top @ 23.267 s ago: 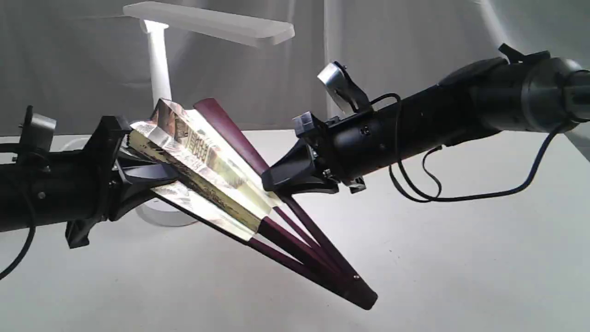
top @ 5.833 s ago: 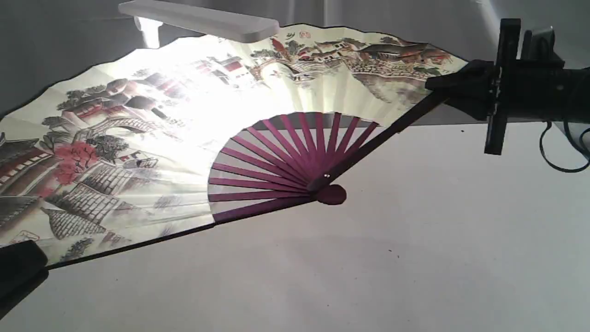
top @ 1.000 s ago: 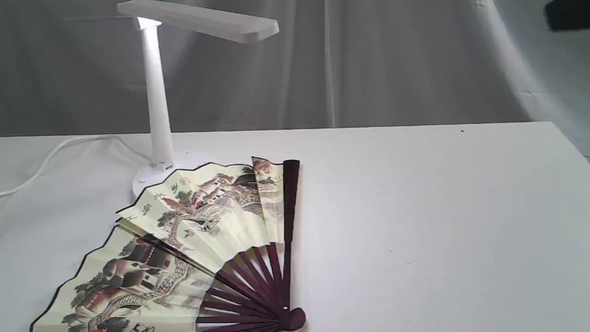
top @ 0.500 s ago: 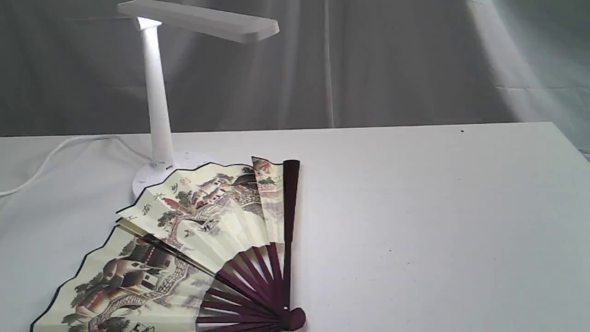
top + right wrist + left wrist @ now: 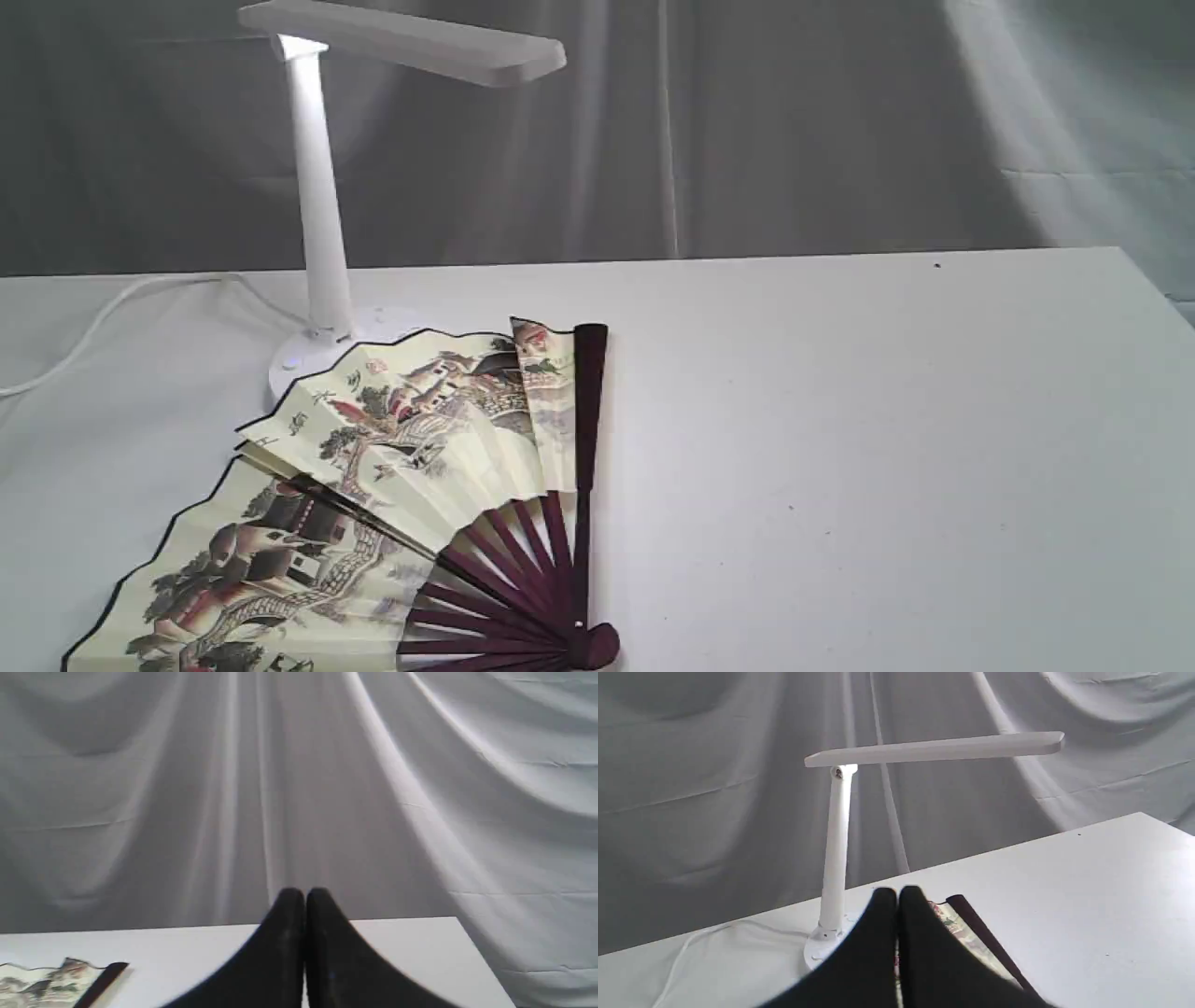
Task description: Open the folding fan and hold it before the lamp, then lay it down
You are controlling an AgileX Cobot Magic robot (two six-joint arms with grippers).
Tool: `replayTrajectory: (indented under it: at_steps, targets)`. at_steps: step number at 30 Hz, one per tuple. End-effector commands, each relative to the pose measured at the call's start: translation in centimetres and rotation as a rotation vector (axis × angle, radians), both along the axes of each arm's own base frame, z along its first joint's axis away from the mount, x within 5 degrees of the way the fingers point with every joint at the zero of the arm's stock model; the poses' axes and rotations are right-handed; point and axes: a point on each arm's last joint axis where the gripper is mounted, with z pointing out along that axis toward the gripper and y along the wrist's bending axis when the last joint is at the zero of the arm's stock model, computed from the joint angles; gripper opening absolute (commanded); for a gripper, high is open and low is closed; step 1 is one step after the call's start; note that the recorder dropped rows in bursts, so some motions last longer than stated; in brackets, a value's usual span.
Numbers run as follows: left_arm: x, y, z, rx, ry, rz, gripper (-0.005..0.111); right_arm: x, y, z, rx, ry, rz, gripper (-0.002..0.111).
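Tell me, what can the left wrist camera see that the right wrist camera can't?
Only the left wrist view shows the lamp, standing on the table with its bar head up high, and the left gripper. Only the right wrist view shows the right gripper. Both show a bit of the folding fan lying on the white table, the grey curtain behind, and black jaws pressed shut with nothing between them.
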Motion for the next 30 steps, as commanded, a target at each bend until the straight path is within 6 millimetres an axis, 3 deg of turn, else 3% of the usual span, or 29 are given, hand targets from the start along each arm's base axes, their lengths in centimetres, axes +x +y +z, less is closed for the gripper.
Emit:
replayTrajectory:
  at_steps: [1, 6, 11, 18, 22, 30]
  targets:
    - [-0.5, 0.0, 0.0, -0.002, 0.005, -0.010, 0.000, 1.3, -1.1, -2.3, 0.019, -0.128, -0.104, 0.000]
    - [-0.5, 0.0, -0.6, 0.041, 0.047, -0.012, 0.000, 1.8, -1.3, -4.8, 0.097, -0.074, -0.115, 0.000]
    - [0.5, 0.0, -2.2, 0.010, 0.066, 0.000, 0.000, 1.9, -0.2, -7.7, 0.075, 0.249, -0.009, 0.000]
    - [3.2, 0.6, -7.1, -0.112, 0.051, 0.100, 0.000, 1.8, -0.4, -7.8, -0.020, 0.258, -0.019, 0.000]
    - [4.1, 1.3, -10.2, -0.054, 0.031, 0.164, 0.000, 1.8, -0.3, -7.8, -0.011, 0.257, -0.018, 0.000]
    - [4.6, 2.2, -13.8, -0.033, 0.002, 0.272, 0.000, 1.9, -0.2, -7.7, 0.089, 0.252, -0.009, 0.000]
